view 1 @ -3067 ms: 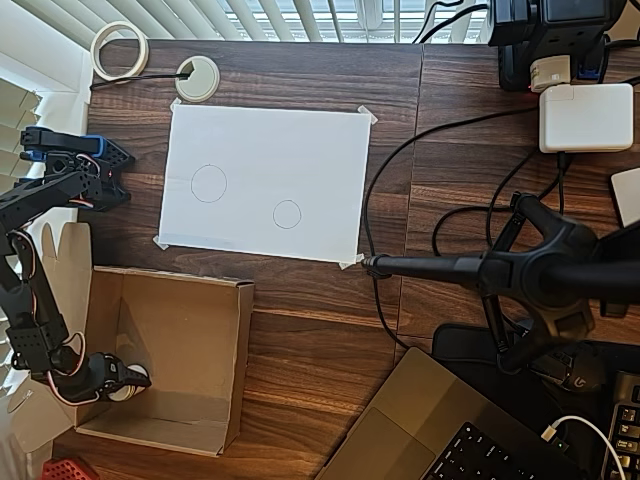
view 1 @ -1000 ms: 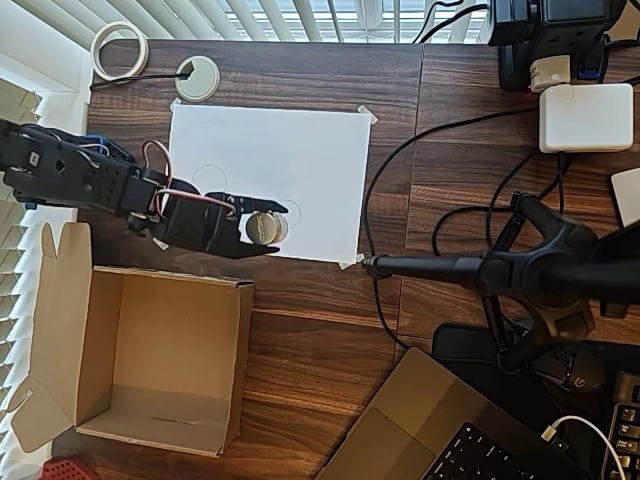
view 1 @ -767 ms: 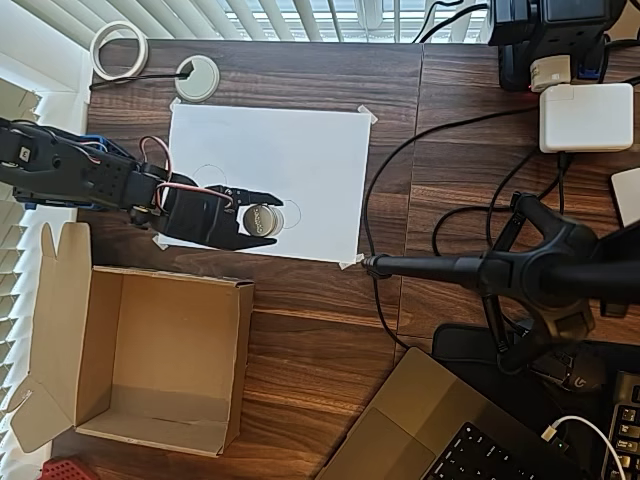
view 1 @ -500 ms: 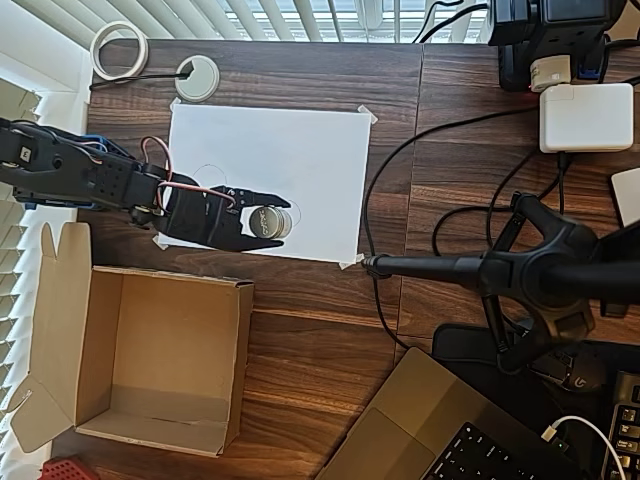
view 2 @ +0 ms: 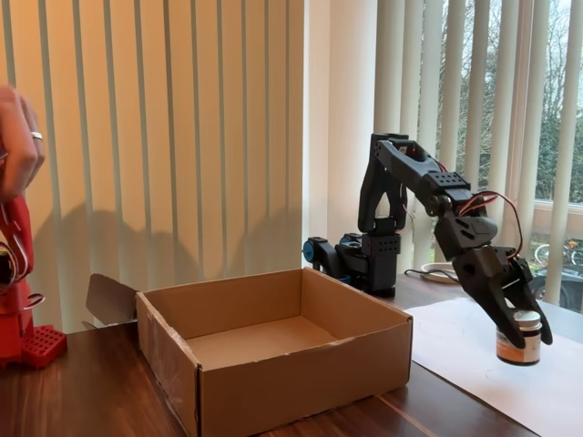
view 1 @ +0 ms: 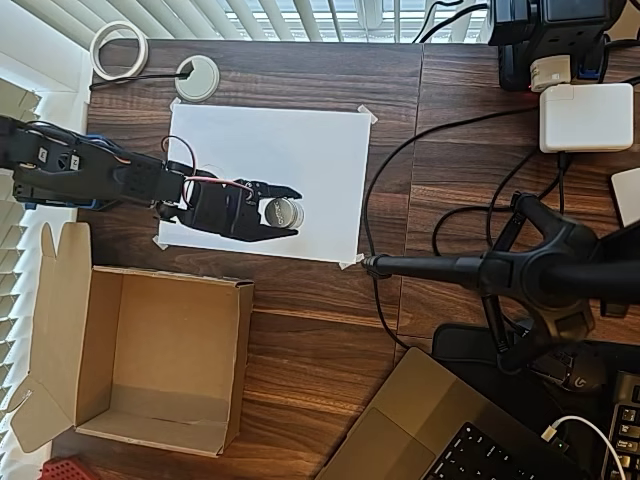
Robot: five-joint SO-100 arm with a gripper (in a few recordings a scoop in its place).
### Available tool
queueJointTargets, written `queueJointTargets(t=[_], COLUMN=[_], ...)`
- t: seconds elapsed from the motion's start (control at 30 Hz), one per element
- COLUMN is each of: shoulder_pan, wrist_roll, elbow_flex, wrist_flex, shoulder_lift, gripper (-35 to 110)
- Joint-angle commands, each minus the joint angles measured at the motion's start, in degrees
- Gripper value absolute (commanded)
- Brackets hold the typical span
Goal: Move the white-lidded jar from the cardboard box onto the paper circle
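In the overhead view my black gripper (view 1: 296, 213) is shut on the white-lidded jar (view 1: 281, 211), reaching from the left across the white paper sheet (view 1: 300, 150). The jar sits over the spot of the paper circle, and the circle's outline is hidden beneath it. In the fixed view the jar (view 2: 520, 335), with its white lid and dark body, hangs between the fingers of the gripper (view 2: 526, 333) at or just above the paper (view 2: 474, 355). I cannot tell if it touches. The cardboard box (view 1: 180, 300) lies empty at the lower left, and it is in the foreground in the fixed view (view 2: 301, 373).
A cream tape roll (view 1: 119, 48) and a white grommet (view 1: 197, 77) lie at the back left. A black stand (view 1: 530, 272) and a cable (view 1: 385, 180) are to the right of the paper, with a laptop (view 1: 430, 430) below. A person's hand (view 2: 14, 137) is at the left edge.
The gripper lifted the jar out of the box and carried it onto the paper. In the last second it moved right and slightly up over the smaller circle.
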Motion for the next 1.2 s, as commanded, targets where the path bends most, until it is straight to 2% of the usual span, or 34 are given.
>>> queueJointTargets(t=[0.0, 1.17], shoulder_pan=[0.5, 0.4], wrist_roll=[-1.2, -3.2], elbow_flex=[0.0, 4.4], wrist_flex=[-2.5, -6.3], shoulder_lift=[1.8, 0.7], gripper=[4, 4])
